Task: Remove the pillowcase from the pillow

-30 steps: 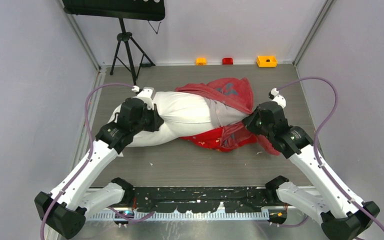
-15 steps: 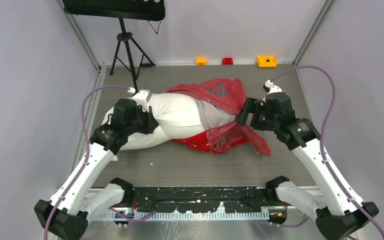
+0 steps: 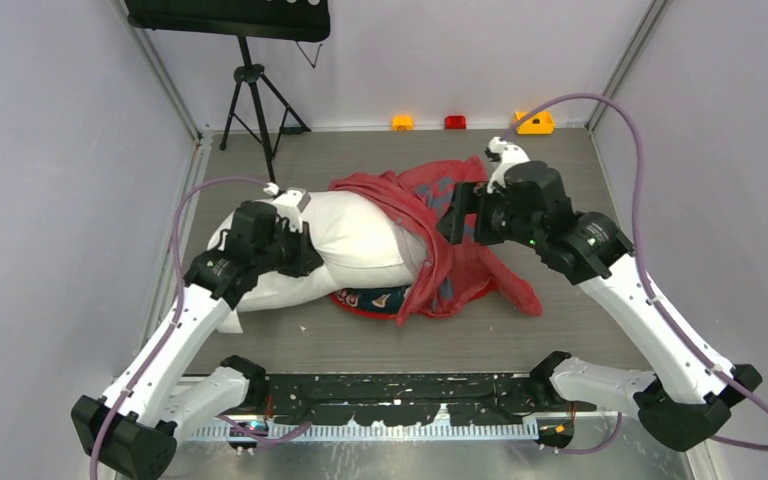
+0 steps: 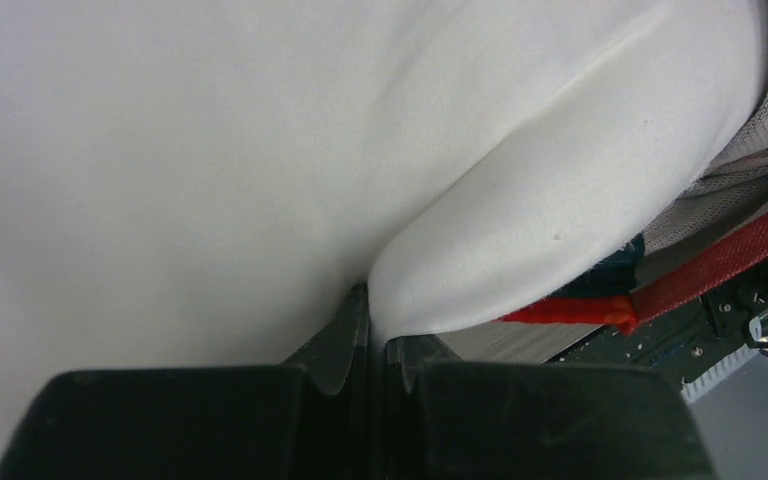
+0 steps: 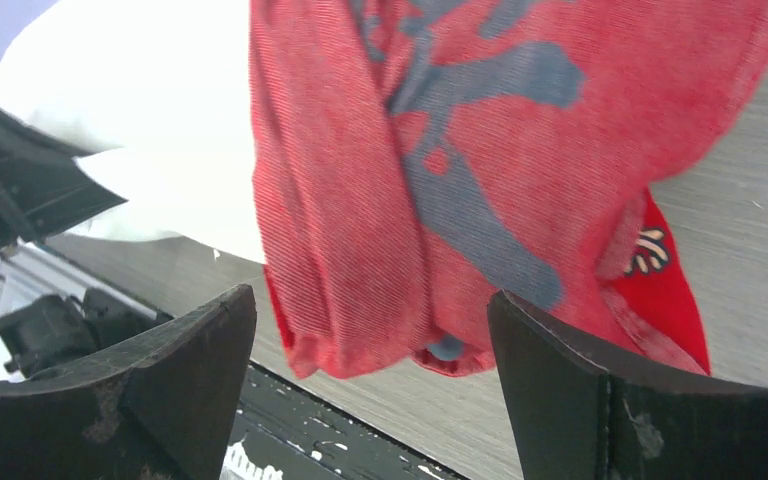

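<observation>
Left gripper [image 4: 372, 345]: fingers are closed together, with a pinched fold of the pillow [image 3: 360, 235] clamped between the tips. In the left wrist view, white pillow fabric fills almost everything ahead of and above the fingers. A strip of bright red cloth is seen past the pillow's rounded edge, off to one side of the fingertips.

Right gripper [image 5: 370, 298]: fingers are spread wide and nothing is clamped between them. The pillowcase [image 3: 460, 280] is seen directly ahead of the gap, hanging in a loose fold with its dull red reverse outward. Blue-grey figures are visible through the weave. Whether the cloth touches either finger cannot be told.

Pillow: it is lying on the table [image 3: 360, 335], extending from the left gripper toward the right gripper. The end under the left gripper is bare. The end nearer the right gripper is covered by the pillowcase.

Pillowcase: it is bunched over that covered end and draped down onto the table below the right gripper. A dark navy printed part with a red border is tucked under the pillow's near edge, between the two grippers. A bright red patch with yellow print is seen in the right wrist view, beyond the right-hand finger.
</observation>
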Available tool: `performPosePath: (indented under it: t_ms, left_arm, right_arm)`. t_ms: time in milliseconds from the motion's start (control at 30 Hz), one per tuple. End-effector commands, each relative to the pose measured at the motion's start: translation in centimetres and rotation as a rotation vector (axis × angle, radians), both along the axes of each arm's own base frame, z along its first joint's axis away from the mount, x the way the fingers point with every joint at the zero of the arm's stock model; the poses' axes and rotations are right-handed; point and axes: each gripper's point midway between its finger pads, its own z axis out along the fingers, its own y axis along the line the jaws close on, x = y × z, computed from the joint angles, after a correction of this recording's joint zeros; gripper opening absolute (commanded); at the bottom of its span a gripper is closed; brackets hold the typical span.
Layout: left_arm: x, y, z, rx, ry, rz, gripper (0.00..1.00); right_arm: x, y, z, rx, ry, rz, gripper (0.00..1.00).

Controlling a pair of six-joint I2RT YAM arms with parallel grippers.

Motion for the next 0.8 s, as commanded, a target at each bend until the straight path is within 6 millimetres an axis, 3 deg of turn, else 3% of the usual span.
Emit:
performPosePath:
  t_ms: [0,200,467,767]
  left_arm:
    - [-1.8,-1.3,-0.9,-0.069,0.134,-0.031,0.00]
    - [-4.8,-1.0,-3.2,-0.018,0.271,0.010,0.00]
    - [-7.6,-3.0,-6.8,-0.023,0.377,-0.008,0.00]
    - [-8.0,-3.6,-7.9,-0.068,0.370,0.037,0.00]
  right_arm:
    - [1.3,2.5,2.4,0.004,-0.102,0.045,0.90]
    - [3.3,5.0,2.1,-0.041,-0.151,0.109,0.91]
    - [5.5,7.9,0.1,-0.061,-0.142,0.151,0.91]
    - [5.7,12.2,-0.7,-0.095,-0.137,0.261,0.91]
